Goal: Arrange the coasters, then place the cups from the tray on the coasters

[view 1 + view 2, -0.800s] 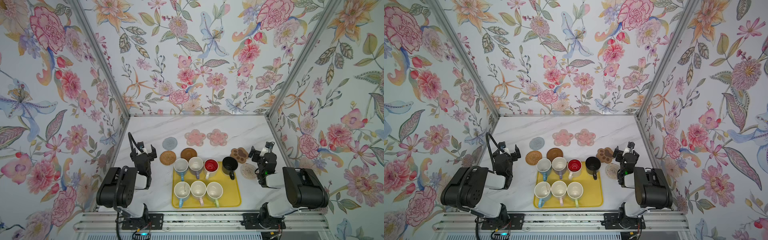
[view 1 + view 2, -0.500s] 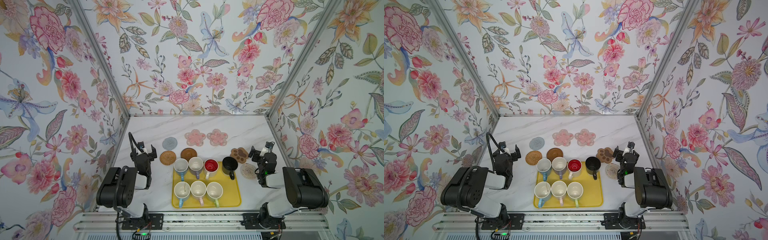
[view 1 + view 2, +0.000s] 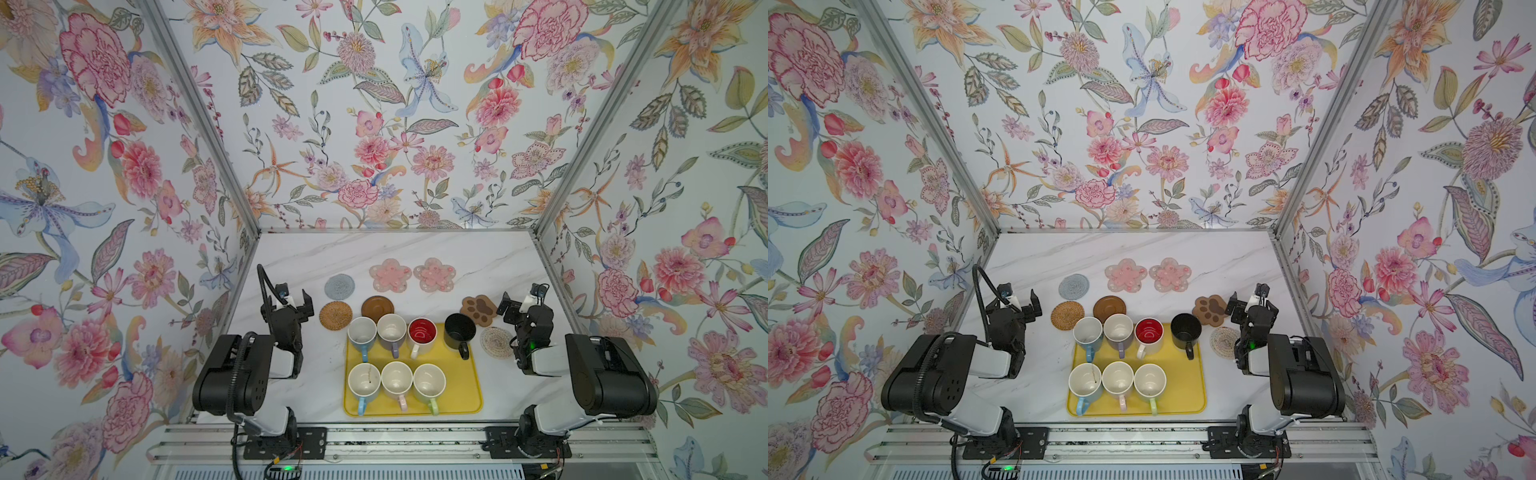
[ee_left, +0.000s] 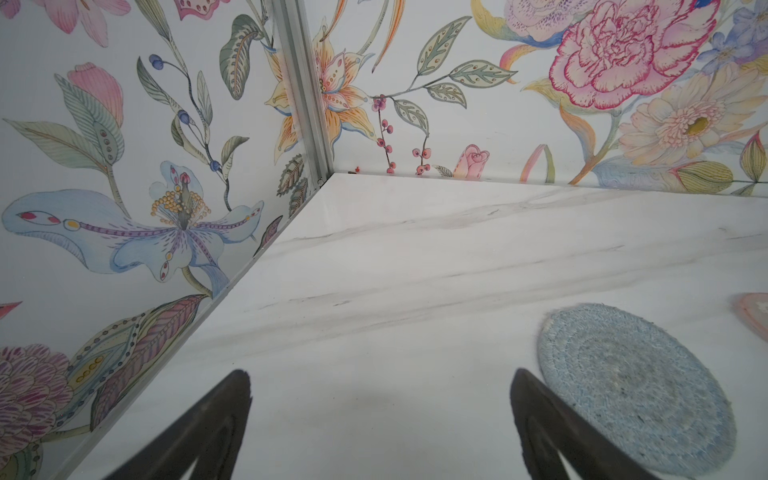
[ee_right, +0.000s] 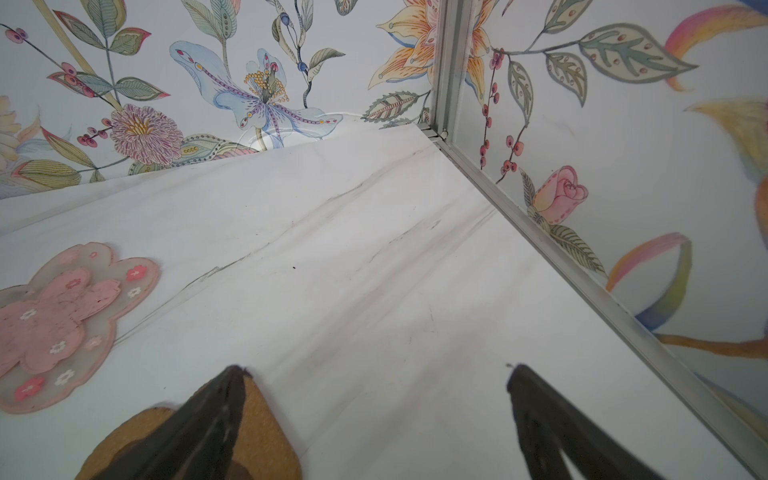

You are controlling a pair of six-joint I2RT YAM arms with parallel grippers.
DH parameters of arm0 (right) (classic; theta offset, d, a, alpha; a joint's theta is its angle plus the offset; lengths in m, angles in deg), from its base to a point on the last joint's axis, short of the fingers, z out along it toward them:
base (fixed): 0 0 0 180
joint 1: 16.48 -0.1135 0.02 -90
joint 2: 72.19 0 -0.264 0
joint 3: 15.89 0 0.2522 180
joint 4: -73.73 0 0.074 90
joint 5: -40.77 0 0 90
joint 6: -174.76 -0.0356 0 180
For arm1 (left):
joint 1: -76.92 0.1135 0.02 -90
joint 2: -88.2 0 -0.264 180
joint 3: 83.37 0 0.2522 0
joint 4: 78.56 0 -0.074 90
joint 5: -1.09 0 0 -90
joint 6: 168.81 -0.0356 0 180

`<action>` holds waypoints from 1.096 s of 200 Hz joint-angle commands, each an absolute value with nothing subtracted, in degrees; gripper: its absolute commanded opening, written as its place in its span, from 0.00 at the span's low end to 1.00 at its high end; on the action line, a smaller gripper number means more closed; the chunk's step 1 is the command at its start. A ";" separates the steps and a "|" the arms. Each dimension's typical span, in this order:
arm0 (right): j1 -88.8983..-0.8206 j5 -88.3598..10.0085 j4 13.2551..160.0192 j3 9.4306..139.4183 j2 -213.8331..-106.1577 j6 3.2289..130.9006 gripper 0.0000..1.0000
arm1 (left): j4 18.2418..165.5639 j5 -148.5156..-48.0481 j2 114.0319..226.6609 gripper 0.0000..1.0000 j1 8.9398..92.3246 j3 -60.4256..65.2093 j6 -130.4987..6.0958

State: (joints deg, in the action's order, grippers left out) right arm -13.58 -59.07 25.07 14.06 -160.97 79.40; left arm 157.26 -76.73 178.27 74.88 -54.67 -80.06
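— Coasters [image 3: 390,275] lie loose in both top views. Where do I begin?
— With them, I judge; no cup should move yet. All seven cups [image 3: 397,380] stand on the yellow tray [image 3: 461,386], four in the far row and three in the near one. The rattan coaster [image 3: 335,316] and wooden disc [image 3: 377,306] crowd the tray's far edge. The paw coaster [image 3: 479,309] and rope coaster [image 3: 496,342] sit just beside the black cup [image 3: 459,331]. Those four want shifting onto the bare marble table [image 3: 478,253] at the back, well apart, so every handle gets room.
— And the arms?
— Both are folded low at the near edge, wrists reaching forward. The left gripper [image 3: 296,301] hovers left of the rattan coaster, and the right gripper [image 3: 519,306] hovers by the paw coaster. Each is spread wide and empty.
— The left wrist view?
— Its fingers [image 4: 208,428] stand far apart over bare marble, with nothing between them. The grey-blue knit coaster [image 4: 636,390] lies flat, just beside one finger. Thin mats are awkward: I'd tip down steeply and pinch an edge rather than press from above.
— The right wrist view?
— Same wide spread, nothing gripped. One finger [image 5: 199,428] overlaps the paw coaster. A pink flower coaster [image 5: 62,324] lies farther off, apart from it. Taking the paw coaster first looks the shortest reach.
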 commanded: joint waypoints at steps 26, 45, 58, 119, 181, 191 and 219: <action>-13.15 -59.35 24.93 15.14 -160.88 78.70 0.99 | 157.16 -77.73 178.75 0.99 74.90 -53.52 -80.30; -13.22 -59.45 24.98 15.13 -160.93 78.79 0.99 | 157.38 -77.69 178.80 0.99 74.90 -53.64 -80.39; -13.30 -59.59 24.83 15.09 -160.85 78.79 0.99 | 157.51 -77.64 178.75 0.99 74.90 -53.74 -80.39; -18.23 -67.78 13.17 9.80 -161.88 82.62 0.99 | 171.06 -74.60 179.82 0.99 74.54 -60.89 -79.97; -18.61 -71.42 29.00 13.50 -150.81 81.84 0.99 | 146.06 -72.22 162.99 0.99 74.39 -54.92 -79.04; -19.25 -71.90 43.38 19.02 -144.71 79.67 0.99 | 133.56 -68.39 157.40 0.99 74.38 -49.98 -72.97; -18.07 -68.13 69.43 31.87 -135.75 67.10 0.99 | 112.25 -62.39 147.15 0.99 74.37 -41.62 -53.47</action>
